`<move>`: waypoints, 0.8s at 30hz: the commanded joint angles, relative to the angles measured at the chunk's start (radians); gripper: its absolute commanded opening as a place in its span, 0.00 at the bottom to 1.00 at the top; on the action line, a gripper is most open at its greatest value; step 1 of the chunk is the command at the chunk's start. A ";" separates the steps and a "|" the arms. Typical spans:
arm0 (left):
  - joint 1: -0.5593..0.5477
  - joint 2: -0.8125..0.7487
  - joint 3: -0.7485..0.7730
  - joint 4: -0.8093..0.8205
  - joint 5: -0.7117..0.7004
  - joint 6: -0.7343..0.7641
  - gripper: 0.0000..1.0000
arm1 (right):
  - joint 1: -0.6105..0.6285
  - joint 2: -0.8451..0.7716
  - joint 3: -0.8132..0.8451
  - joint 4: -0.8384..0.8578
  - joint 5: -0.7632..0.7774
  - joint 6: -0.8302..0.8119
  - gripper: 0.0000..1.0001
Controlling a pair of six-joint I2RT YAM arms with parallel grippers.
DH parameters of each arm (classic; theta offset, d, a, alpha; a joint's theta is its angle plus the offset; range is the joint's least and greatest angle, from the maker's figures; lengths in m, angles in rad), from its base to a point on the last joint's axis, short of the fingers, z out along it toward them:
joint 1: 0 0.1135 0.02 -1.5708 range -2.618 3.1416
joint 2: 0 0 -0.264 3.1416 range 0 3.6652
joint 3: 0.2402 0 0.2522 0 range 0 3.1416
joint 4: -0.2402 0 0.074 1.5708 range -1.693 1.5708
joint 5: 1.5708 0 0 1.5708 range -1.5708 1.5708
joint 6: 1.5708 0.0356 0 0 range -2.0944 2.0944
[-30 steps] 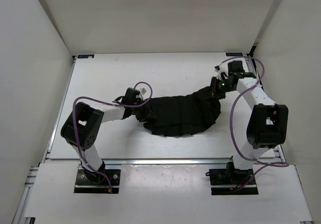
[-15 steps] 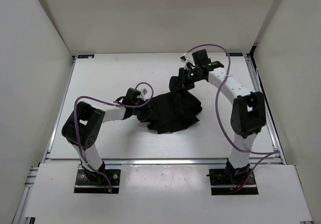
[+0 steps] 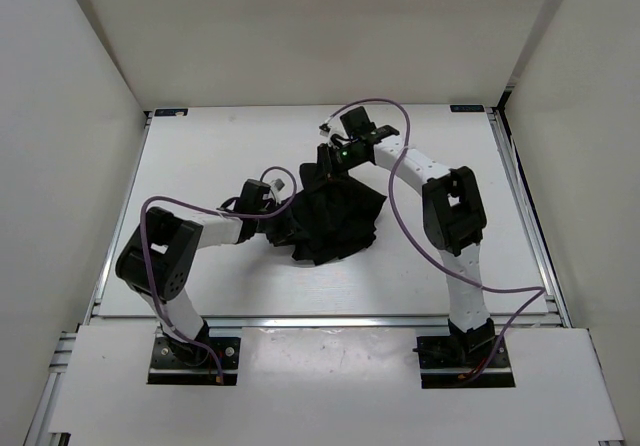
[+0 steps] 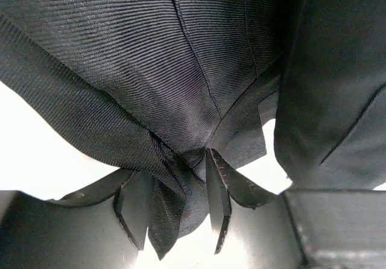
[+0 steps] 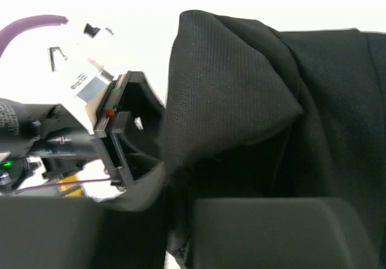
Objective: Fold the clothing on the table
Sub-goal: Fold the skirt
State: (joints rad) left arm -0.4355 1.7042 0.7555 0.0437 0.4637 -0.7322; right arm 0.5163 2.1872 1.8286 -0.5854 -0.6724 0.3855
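Bright, even light; wrist views overexpose the table (image 4: 36,160).

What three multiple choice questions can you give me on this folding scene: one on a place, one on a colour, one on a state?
1. Where on the table is the clothing?
A) near the middle
B) in the far left corner
C) hanging off the near edge

2. What colour are the cables?
A) yellow
B) purple
C) green

3. How is the left gripper?
A) wide open above bare table
B) out of every view
C) closed on a fold of the clothing

Answers:
1 A: the top view shows it bunched mid-table.
2 B: the loops in the top view are purple.
3 C: the left wrist view shows fabric pinched in it.
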 commanded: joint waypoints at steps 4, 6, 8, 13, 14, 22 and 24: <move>0.061 -0.061 -0.028 0.007 0.001 0.013 0.49 | 0.011 -0.036 -0.021 0.094 -0.211 0.079 0.49; 0.105 -0.077 -0.031 0.005 0.030 0.013 0.51 | 0.008 -0.087 -0.054 0.143 -0.263 0.114 0.58; 0.141 -0.093 -0.027 0.018 0.048 -0.007 0.52 | 0.001 -0.168 -0.101 0.212 -0.329 0.147 0.58; 0.256 -0.198 0.027 -0.086 0.052 0.040 0.52 | -0.071 -0.354 -0.287 0.328 -0.306 0.220 0.48; 0.282 -0.224 0.047 -0.126 0.040 0.056 0.52 | -0.102 -0.381 -0.313 0.319 -0.290 0.217 0.42; 0.281 -0.249 0.174 -0.231 0.011 0.124 0.52 | -0.171 -0.210 -0.183 0.243 -0.207 0.157 0.13; 0.261 -0.219 0.174 -0.159 0.061 0.073 0.52 | -0.164 -0.167 -0.137 0.205 -0.176 0.151 0.24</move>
State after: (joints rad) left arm -0.1493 1.4570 0.9184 -0.1642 0.4397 -0.6186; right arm 0.3244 1.9419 1.6299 -0.3401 -0.8845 0.5457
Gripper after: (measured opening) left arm 0.520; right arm 0.211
